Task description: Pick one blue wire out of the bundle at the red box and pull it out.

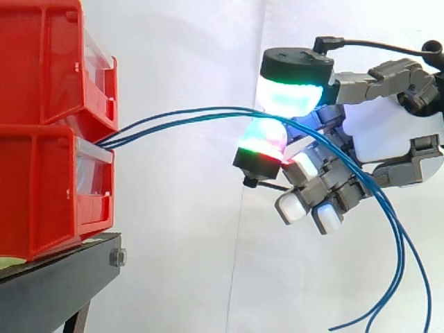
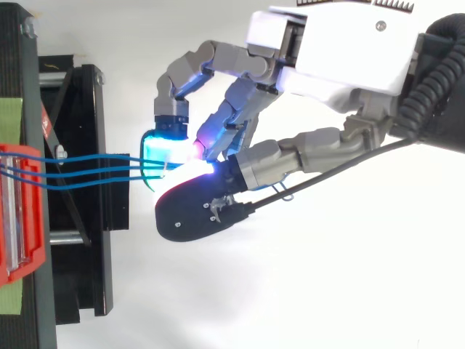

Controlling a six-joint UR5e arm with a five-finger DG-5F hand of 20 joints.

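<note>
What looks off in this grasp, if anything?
The hand pinches where all the blue wires from the red box converge, so it seems to grip several, not one.

There are two red bins, one stacked on the other: an upper bin (image 1: 41,62) and a lower bin (image 1: 41,194). Each has one clear front panel, so two panels are counted, the upper panel (image 1: 98,59) and the lower panel (image 1: 94,173). One black stand (image 1: 62,277) carries both bins, and one bolt (image 1: 117,258) shows at its front edge. Three blue wires (image 2: 73,169) run side by side from the bins, and three loose ends hang down in the side view. There is one hand (image 1: 388,132). Two green tape patches, one (image 2: 11,116) and another (image 2: 11,294), lie at the stand's edge in the top view. One white curtain (image 1: 180,243) hangs behind everything.
</note>
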